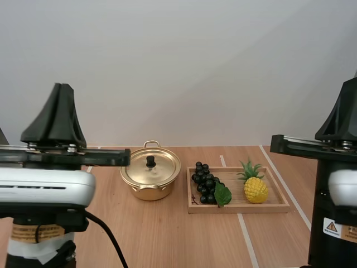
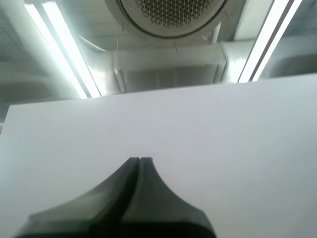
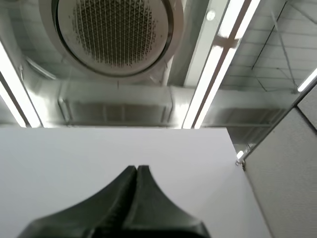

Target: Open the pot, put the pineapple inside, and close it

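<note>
Near us our left fingers (image 2: pixel 124 191) and right fingers (image 3: pixel 119 201) are pressed together, empty, and farther off the pineapple (image 1: pixel 255 190) sits at the right end of the tray (image 1: pixel 245 209), right of the lidded pot (image 1: pixel 146 192), probably light, stiff and bumpy, best pinched across its body.

right gripper (image 3: pixel 137 168) | fingers are pressed together as one dark wedge | nothing is pinched | white panel (image 3: pixel 69 153) is seen beyond

- One golden pot (image 1: pixel 149 191), on one table (image 1: pixel 167 234).
- One lid (image 1: pixel 163 167), with one black knob (image 1: pixel 150 161).
- One pineapple (image 1: pixel 255 188).
- One bunch of dark grapes (image 1: pixel 204 182).
- One wooden tray (image 1: pixel 240 208).
- Two tools: the left tool (image 2: pixel 140 159) and the right tool (image 3: pixel 137 167).
</note>
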`<state>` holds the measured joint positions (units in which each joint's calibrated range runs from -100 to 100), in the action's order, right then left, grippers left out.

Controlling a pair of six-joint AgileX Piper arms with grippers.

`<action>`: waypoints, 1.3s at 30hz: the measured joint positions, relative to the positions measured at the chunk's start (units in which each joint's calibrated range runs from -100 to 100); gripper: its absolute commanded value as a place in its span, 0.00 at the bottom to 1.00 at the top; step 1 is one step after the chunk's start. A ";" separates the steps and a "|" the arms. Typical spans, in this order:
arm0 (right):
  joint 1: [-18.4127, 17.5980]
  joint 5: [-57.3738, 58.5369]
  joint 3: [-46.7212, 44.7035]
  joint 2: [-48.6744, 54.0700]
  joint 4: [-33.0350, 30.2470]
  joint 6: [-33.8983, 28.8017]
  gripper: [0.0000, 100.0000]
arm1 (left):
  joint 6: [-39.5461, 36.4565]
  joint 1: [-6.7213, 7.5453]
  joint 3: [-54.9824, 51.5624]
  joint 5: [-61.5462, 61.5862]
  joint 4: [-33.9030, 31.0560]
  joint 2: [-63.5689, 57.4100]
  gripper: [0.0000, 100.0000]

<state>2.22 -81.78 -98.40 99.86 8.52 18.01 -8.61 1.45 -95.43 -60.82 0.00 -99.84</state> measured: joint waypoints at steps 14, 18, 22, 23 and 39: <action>0.00 67.84 37.40 -9.45 4.72 11.00 0.00 | -0.37 0.00 40.42 43.97 6.81 14.48 0.00; 0.26 80.33 48.18 -14.96 4.72 12.80 0.00 | -0.37 0.00 53.62 58.26 7.15 22.31 0.00; 2.13 92.60 57.33 -19.76 4.72 12.83 0.00 | -0.37 -0.81 64.26 73.44 7.25 30.11 0.00; 2.81 98.22 60.29 -21.90 4.72 12.12 0.00 | -0.59 -0.88 66.72 77.47 7.25 31.90 0.00; 5.41 152.06 79.58 -46.57 -9.66 1.11 0.00 | -2.61 -1.07 81.96 110.56 8.78 51.44 0.00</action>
<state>7.63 70.28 -18.82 53.29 -1.14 19.12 -11.22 0.38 -13.46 49.74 8.78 -48.40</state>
